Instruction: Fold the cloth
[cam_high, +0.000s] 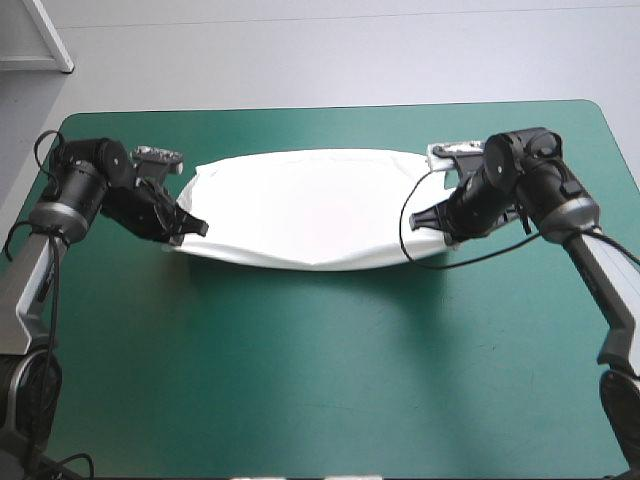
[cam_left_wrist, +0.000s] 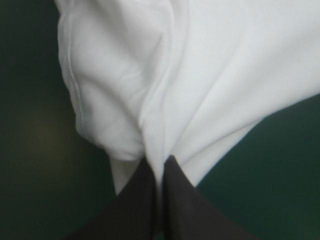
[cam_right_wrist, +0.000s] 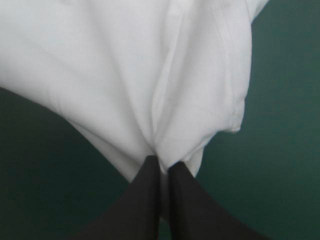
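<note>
The white T-shirt is stretched between my two grippers across the far middle of the teal-green table, folded into a long band that sags toward the near side. My left gripper is shut on its left end, and the cloth fans out ahead of the fingertips. At the other end my right gripper is shut on the T-shirt too, with cloth bunched into creases at the pinch. A stitched hem runs down the side of the cloth in the left wrist view.
Teal-green table cover lies bare in front of the T-shirt, out to the near edge. The table's far edge runs just behind the cloth.
</note>
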